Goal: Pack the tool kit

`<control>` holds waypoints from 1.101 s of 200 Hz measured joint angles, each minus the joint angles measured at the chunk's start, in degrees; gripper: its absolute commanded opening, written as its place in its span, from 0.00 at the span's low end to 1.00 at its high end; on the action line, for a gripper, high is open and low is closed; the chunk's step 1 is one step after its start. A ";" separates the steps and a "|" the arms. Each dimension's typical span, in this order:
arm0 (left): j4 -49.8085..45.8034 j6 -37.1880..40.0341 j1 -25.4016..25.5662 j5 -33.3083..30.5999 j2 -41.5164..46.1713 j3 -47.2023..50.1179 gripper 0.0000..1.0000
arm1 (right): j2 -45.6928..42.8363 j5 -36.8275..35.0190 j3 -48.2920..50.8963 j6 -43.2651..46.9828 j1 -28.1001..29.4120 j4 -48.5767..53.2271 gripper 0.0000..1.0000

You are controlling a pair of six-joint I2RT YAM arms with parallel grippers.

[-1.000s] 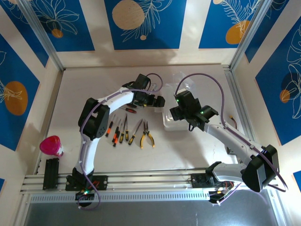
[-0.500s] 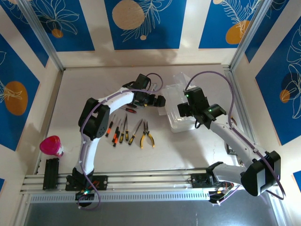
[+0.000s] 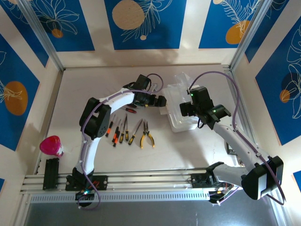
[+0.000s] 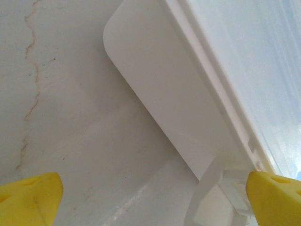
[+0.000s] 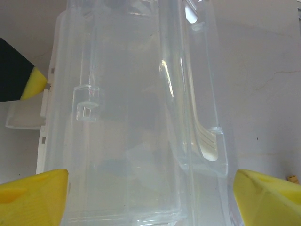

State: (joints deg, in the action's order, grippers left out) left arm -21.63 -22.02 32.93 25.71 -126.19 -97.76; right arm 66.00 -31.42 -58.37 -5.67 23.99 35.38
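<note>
Left claw (image 3: 160,101): spread and empty, its fingertips (image 4: 29,195) just beside the case's left edge, near the white handle (image 5: 21,117).
Right claw (image 3: 186,109): spread wide above the clear plastic case (image 5: 127,141), pinching nothing.
Case: on the far right part of the counter (image 3: 94,80); no tools visible inside.
Tools: the yellow-handled pliers (image 3: 147,137), a row of screwdrivers (image 3: 117,133) and a red screwdriver (image 3: 130,109) lie loose mid-counter, left of the case.
Progress: apparently barely begun; every tool is still to load, then the case to close.

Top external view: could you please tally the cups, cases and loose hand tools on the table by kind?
Pink cup: 1
Clear case: 1
Yellow-handled pliers: 1
Slim hand tools, too small to sort further: 7, as far as I can tell
Total: 10
</note>
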 measured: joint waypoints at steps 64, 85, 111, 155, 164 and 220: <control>3.72 -0.83 0.00 2.69 0.00 0.83 1.00 | 0.00 0.63 0.00 0.00 0.04 0.04 0.89; 4.15 -1.31 0.00 2.84 0.00 0.98 1.00 | 0.11 0.68 0.00 0.00 0.04 0.04 0.89; 5.16 -1.92 0.00 3.23 0.00 0.98 1.00 | 0.22 0.94 0.00 0.00 0.17 0.02 0.89; 5.84 -2.80 0.00 3.45 -0.02 0.98 1.00 | 0.22 1.09 0.00 0.02 0.37 0.04 0.89; 5.81 -2.97 0.00 3.45 -0.11 0.98 1.00 | 0.24 1.07 0.00 0.00 0.37 0.04 0.89; 4.85 -2.97 0.00 3.37 -1.51 0.96 1.00 | 0.79 1.57 -0.02 0.02 0.39 0.00 0.89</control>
State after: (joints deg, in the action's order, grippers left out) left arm -16.78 -24.99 32.93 29.08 -127.70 -96.79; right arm 66.78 -29.85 -58.39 -5.65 24.38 35.38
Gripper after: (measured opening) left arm 0.998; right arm 0.892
